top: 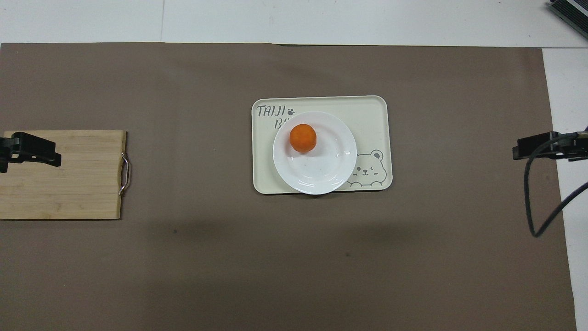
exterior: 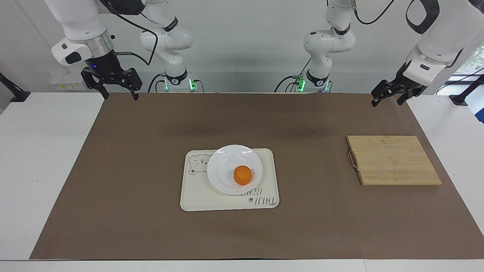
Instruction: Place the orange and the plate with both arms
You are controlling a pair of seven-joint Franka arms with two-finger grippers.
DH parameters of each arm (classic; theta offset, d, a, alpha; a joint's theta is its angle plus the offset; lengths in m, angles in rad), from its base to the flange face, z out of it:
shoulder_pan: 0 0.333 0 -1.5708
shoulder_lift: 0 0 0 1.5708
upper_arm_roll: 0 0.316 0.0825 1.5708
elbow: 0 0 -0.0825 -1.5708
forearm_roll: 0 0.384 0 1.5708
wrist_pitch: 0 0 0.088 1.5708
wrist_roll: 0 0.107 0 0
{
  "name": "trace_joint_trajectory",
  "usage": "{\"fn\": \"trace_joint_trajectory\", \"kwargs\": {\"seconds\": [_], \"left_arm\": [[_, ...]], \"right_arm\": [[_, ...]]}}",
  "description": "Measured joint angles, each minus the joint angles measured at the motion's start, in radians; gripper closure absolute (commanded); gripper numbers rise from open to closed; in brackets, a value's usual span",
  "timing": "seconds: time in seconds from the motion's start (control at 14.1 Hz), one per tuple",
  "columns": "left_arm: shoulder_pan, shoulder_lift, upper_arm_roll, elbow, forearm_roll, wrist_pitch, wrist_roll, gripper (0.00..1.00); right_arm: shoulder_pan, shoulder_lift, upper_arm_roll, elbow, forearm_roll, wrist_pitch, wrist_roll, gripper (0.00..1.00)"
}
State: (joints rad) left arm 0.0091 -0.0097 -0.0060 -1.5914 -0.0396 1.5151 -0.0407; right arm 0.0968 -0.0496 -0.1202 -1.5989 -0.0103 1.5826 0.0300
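Here the orange (exterior: 242, 175) (top: 302, 138) sits in the plate (exterior: 223, 170) (top: 321, 177), which rests on the tray (exterior: 196, 198) (top: 372, 115). Both the left end effector (exterior: 389, 94) and the right end effector (exterior: 118, 90) hang spread wide and hold nothing, well apart from the tray.

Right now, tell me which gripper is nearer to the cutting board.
Left. The left gripper hangs over the mat's edge close by the cutting board; the right gripper is up at the table's other end.

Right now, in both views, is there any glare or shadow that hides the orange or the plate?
Facing view: ceiling light glints on the plate rim nearer the robots, the orange stays crisp, and two soft dark patches lie on the brown mat nearer the robots. Overhead view: faint sheen on the plate, a small shadow beside the orange, nothing hidden.
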Motion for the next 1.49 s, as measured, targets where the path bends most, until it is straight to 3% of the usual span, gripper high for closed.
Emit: {"fn": "trace_joint_trajectory", "kwargs": {"seconds": [0.43, 1.49], "left_arm": [[0.0, 0.0, 0.0, 0.0, 0.0, 0.0, 0.0, 0.0], [0.0, 0.0, 0.0, 0.0, 0.0, 0.0, 0.0, 0.0]], "right_arm": [[-0.001, 0.017, -0.006, 0.04, 0.0, -0.028, 0.0, 0.0], [-0.012, 0.015, -0.009, 0.023, 0.004, -0.022, -0.003, 0.0]]}}
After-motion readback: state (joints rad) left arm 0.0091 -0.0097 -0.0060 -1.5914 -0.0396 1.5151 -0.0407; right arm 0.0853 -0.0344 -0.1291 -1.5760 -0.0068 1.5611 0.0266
